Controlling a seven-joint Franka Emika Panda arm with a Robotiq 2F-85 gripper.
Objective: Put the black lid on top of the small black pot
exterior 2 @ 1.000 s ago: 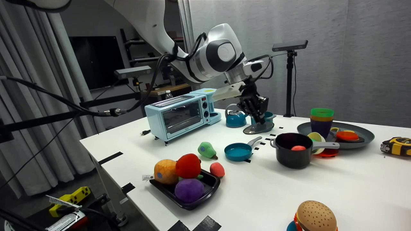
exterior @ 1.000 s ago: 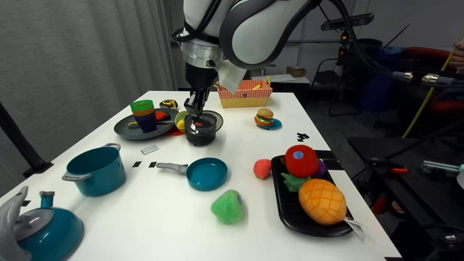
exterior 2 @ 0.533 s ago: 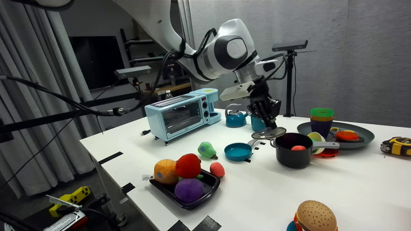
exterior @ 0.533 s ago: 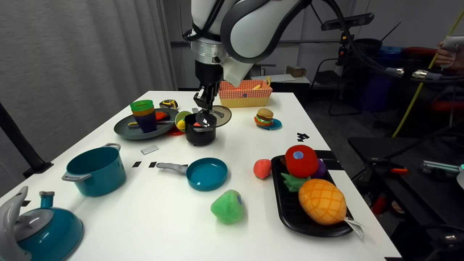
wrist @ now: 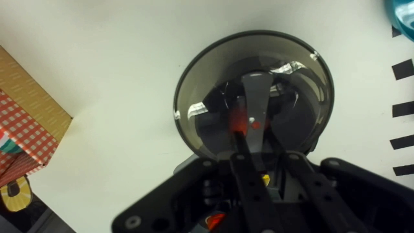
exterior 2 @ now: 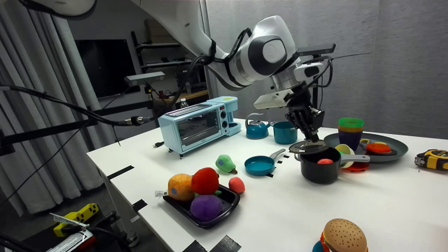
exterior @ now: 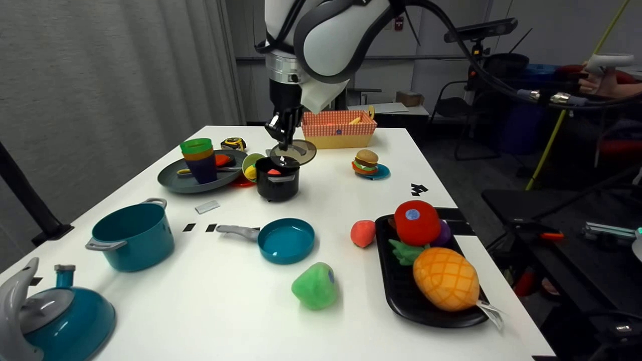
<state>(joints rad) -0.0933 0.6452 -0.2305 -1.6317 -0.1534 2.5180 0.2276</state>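
In an exterior view, the black lid [exterior 2: 306,148] sits farther right than a moment ago, overhanging the left part of the small black pot [exterior 2: 320,171]; placement looks close, though centring seems needed. The end effector [wrist: 256,137] is drawn narrow, pinching the lid's handle [wrist: 257,95]; whether the lid touches the pot, I cannot tell.

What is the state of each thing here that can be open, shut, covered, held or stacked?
Black pot, upright, open, a red thing inside.
Lid, held in the jaws, not seated.
Teal pot, upright, uncovered.
Frying pan, upright, uncovered.
Kettle, covered.
Oven, shut.
Cups, stacked.
Basket, open, a yellow thing inside.
Tray, open, holding toy fruit.
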